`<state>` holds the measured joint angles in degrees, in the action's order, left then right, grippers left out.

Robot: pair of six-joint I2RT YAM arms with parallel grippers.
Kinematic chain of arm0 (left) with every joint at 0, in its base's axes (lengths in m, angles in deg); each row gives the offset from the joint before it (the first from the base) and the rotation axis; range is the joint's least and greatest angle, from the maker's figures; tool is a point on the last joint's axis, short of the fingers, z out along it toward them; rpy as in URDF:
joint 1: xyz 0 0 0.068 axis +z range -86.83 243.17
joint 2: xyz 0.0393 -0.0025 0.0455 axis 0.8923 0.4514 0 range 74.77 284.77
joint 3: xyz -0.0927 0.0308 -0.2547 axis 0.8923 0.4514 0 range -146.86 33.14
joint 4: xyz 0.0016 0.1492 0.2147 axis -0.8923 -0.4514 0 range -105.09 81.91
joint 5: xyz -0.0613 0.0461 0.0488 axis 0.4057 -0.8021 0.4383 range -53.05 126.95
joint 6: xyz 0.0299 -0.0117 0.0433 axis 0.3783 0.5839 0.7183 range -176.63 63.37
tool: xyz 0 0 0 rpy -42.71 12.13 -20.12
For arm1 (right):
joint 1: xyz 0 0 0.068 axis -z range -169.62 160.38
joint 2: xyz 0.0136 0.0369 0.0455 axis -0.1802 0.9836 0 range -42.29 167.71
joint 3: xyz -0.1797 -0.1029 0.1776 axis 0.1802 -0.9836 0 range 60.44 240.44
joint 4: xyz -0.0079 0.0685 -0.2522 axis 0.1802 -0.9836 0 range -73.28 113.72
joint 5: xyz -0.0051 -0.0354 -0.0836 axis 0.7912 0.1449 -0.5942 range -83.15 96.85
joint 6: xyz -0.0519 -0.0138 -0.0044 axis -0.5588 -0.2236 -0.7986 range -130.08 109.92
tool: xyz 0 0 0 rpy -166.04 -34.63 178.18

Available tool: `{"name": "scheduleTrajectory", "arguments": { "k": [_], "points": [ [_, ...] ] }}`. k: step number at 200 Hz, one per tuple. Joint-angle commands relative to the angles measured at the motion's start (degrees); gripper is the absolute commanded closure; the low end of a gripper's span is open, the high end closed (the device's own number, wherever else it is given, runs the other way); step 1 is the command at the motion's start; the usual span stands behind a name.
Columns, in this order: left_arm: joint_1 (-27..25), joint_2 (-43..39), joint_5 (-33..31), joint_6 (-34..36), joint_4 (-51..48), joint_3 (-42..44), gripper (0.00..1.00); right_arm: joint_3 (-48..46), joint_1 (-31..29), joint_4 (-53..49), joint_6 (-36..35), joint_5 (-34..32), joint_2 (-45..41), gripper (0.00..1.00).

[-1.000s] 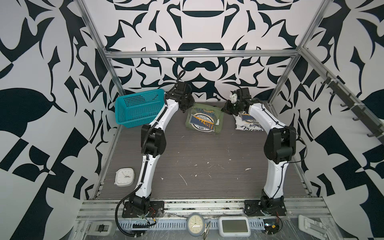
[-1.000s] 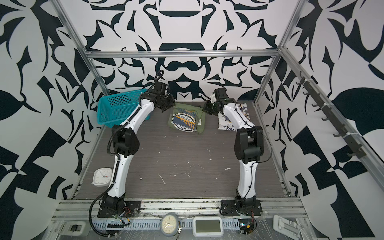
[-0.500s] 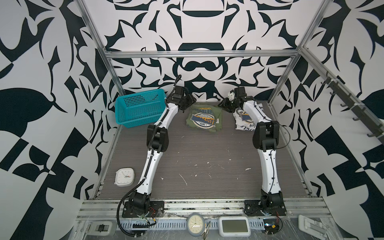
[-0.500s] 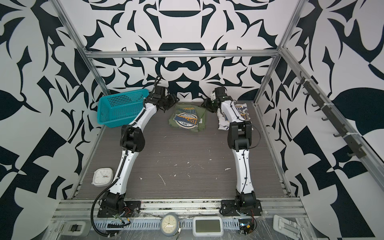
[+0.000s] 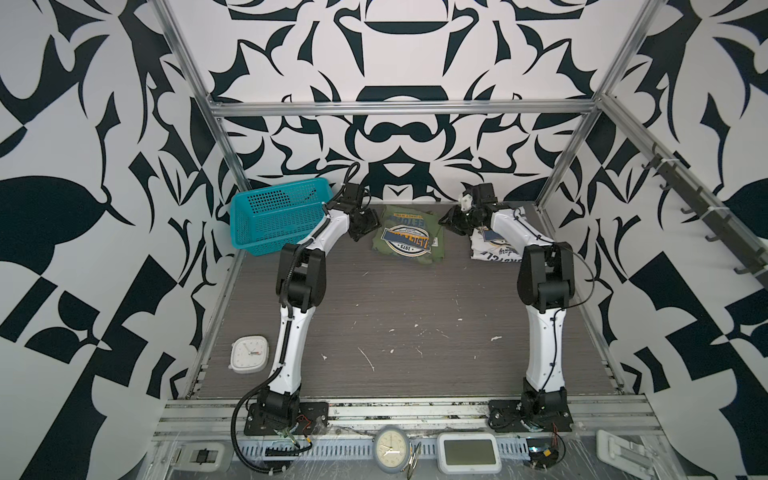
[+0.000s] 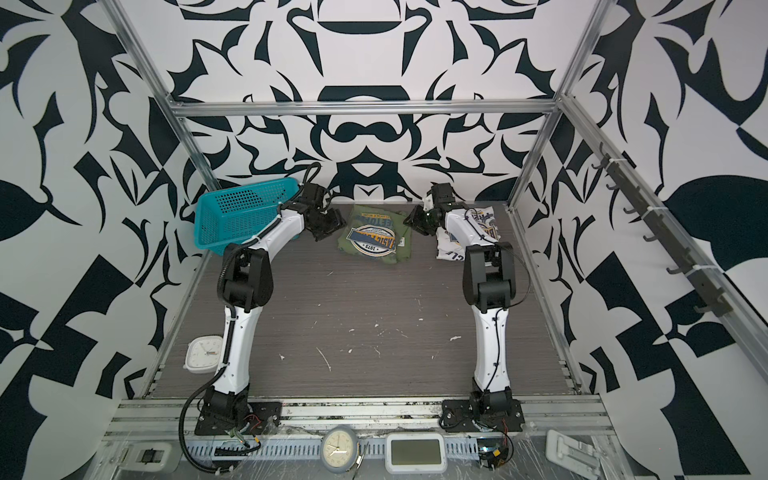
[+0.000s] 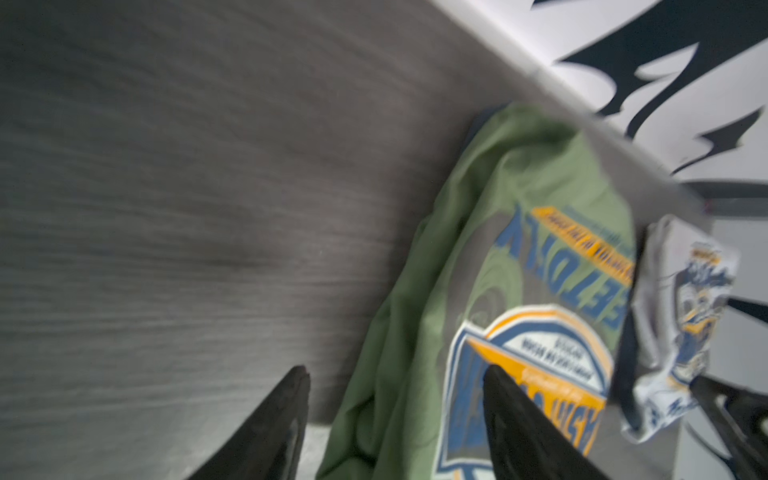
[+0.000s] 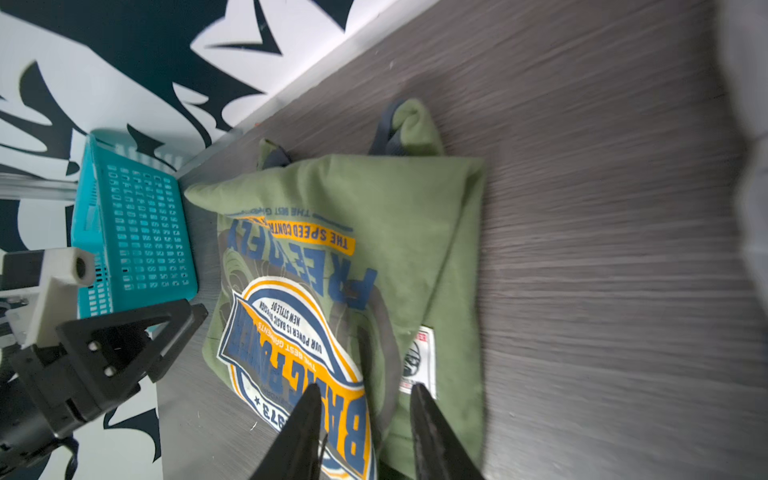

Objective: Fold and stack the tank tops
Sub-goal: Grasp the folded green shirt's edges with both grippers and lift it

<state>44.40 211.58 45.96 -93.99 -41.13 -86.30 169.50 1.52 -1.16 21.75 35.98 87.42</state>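
Green tank top (image 5: 409,241) flanked by both grippers, at the far end of the table (image 5: 415,324).

We begin with the left gripper (image 5: 365,222). It hangs just left of the top's left edge. In its wrist view, which is blurred, the left gripper (image 7: 395,374) has its jaws well apart and nothing between them. One finger (image 7: 286,399) lies over bare table, and the other lies over the badge print of the green tank top (image 7: 519,208).

The right gripper (image 5: 451,220) sits at the top's far right corner and points left. Its wrist view shows the right gripper (image 8: 365,388) with a narrower gap and no cloth pinched in it. The tips hang over the print and a small sewn label. We cannot tell whether they touch the fabric.

Moving outward, the green tank top (image 8: 395,199) lies folded into a compact rectangle, print side up. Its dark-trimmed straps poke out toward the far wall.

To the right, apart from it and not stacked, we find the white tank top (image 5: 490,251). It is folded in the far right corner, partly under the right arm. The left wrist view also catches the white tank top (image 7: 685,311).

A teal basket (image 5: 270,224) stands tilted in the far left corner, just beside the left arm. A small white clock (image 5: 248,354) rests near the left edge.
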Motion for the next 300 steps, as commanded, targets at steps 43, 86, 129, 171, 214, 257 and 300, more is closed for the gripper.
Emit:
{"name": "scheduleTrajectory", "arguments": {
  "k": [43, 86, 129, 171, 214, 257, 300],
  "points": [
    [-1.2, -0.1, 2.5, 0.5, 2.4, 4.4, 0.43, -3.6, -2.5, 3.5, 1.2, 0.0, 0.7, 0.57],
    [-1.5, 0.9, 2.7, -0.4, 3.2, 4.7, 0.48, -6.0, -3.3, 4.1, 1.6, 0.0, 0.4, 0.57],
    [-1.6, 1.8, 2.2, -1.2, 3.8, 5.5, 0.58, -7.0, -3.5, 5.3, 2.3, 0.0, 0.3, 0.69],
    [-1.6, 1.7, 1.0, -1.5, 3.9, 6.8, 0.65, -10.1, -3.2, 8.9, 4.0, -1.1, -1.7, 0.71],
    [-1.6, 1.8, 0.9, -1.8, 4.5, 7.6, 0.68, -15.4, -2.9, 16.1, 7.3, -0.3, -3.3, 0.71],
    [-1.6, 1.8, 1.0, -1.9, 4.7, 8.4, 0.7, -22.5, 0.1, 27.5, 13.9, 3.8, -6.0, 0.71],
    [-1.6, 2.0, 1.5, -2.1, 5.2, 8.5, 0.71, -21.7, -0.4, 27.3, 13.1, 5.8, -4.3, 0.71]
  ]
}}
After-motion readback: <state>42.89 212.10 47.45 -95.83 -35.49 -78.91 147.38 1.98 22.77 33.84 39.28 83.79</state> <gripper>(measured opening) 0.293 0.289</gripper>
